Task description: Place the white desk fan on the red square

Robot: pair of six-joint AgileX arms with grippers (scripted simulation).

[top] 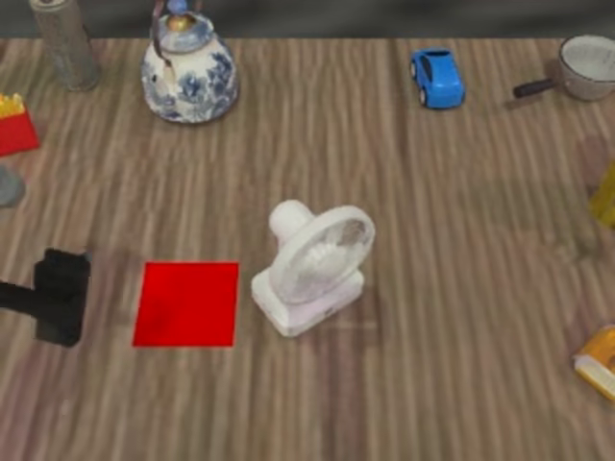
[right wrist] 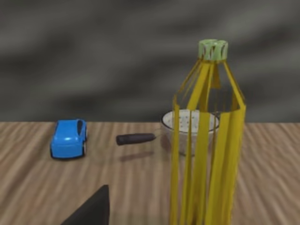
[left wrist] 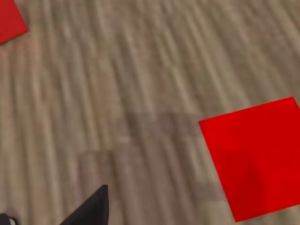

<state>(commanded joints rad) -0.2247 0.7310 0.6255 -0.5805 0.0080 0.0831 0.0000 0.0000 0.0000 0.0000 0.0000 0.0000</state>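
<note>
Left tool (top: 60, 296) low at table's left edge, finger state unreadable. White plastic desk fan (top: 312, 269) upright on striped brown wood table (top: 461, 288), just right of flat red square (top: 186, 303). Dark grey backdrop.

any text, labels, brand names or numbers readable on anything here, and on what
None: no words, numbers or brand marks can be read in any view.
white desk fan: plain white, no label.
red square: plain, unmarked.
teapot: blue painted pattern only, no lettering.
blue toy car: no plate or logo visible.
grey can, fries box, yellow bottle: no print shows.
</note>
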